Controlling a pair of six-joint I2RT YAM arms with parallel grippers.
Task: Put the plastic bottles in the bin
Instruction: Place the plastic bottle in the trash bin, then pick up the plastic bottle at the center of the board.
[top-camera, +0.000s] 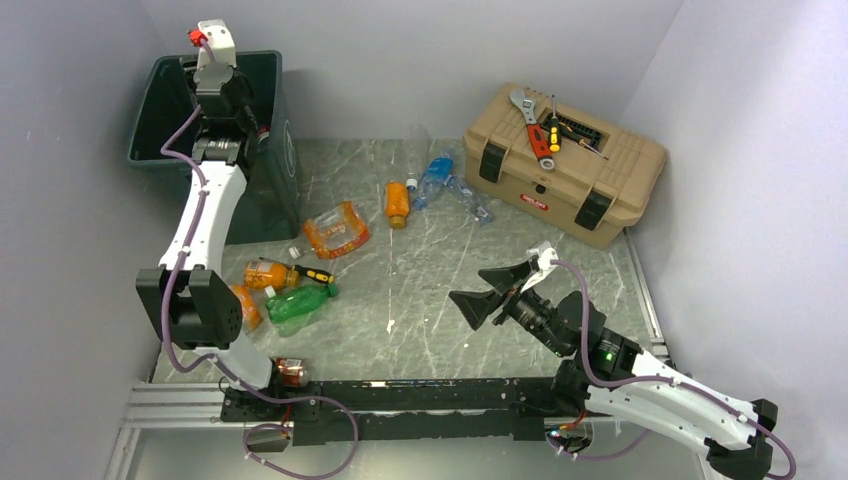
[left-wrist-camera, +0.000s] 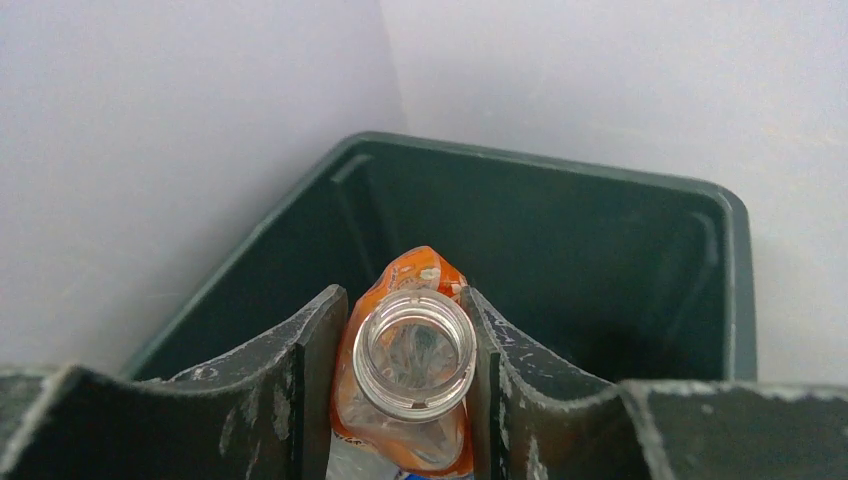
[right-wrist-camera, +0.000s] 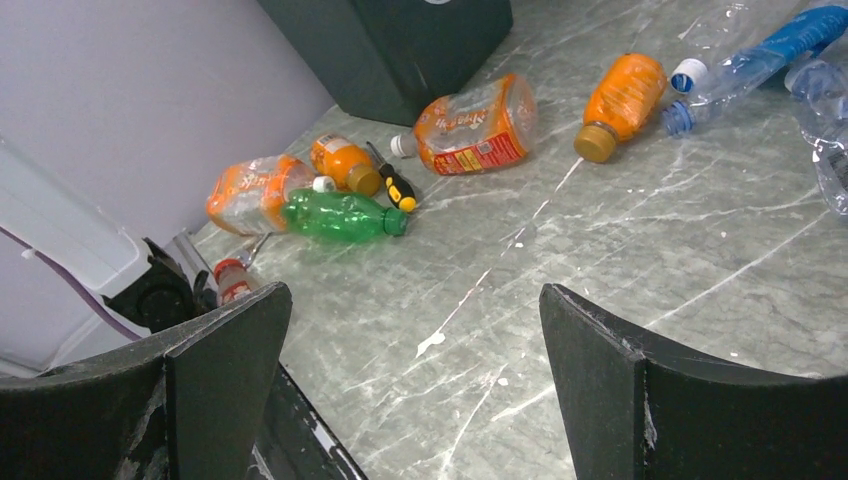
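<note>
My left gripper (top-camera: 210, 62) is high over the dark green bin (top-camera: 268, 190), shut on a crushed clear bottle with an orange label (left-wrist-camera: 415, 350). The bottle's open neck faces the camera between the fingers, above the bin's inside (left-wrist-camera: 560, 230). My right gripper (top-camera: 487, 292) is open and empty above the table (right-wrist-camera: 414, 300). Loose bottles lie on the table: a green one (top-camera: 298, 305) (right-wrist-camera: 340, 215), orange ones (top-camera: 398, 203) (top-camera: 268, 273) (right-wrist-camera: 622, 95), a crushed orange-labelled one (top-camera: 337, 230) (right-wrist-camera: 470, 125), and clear blue-labelled ones (top-camera: 440, 175) (right-wrist-camera: 760, 55).
A tan toolbox (top-camera: 565, 165) with a wrench and screwdrivers on its lid stands at the back right. A yellow-and-black screwdriver (top-camera: 312, 273) (right-wrist-camera: 395, 185) lies among the left bottles. A small red-capped bottle (top-camera: 292, 372) sits by the left arm's base. Walls close in on three sides.
</note>
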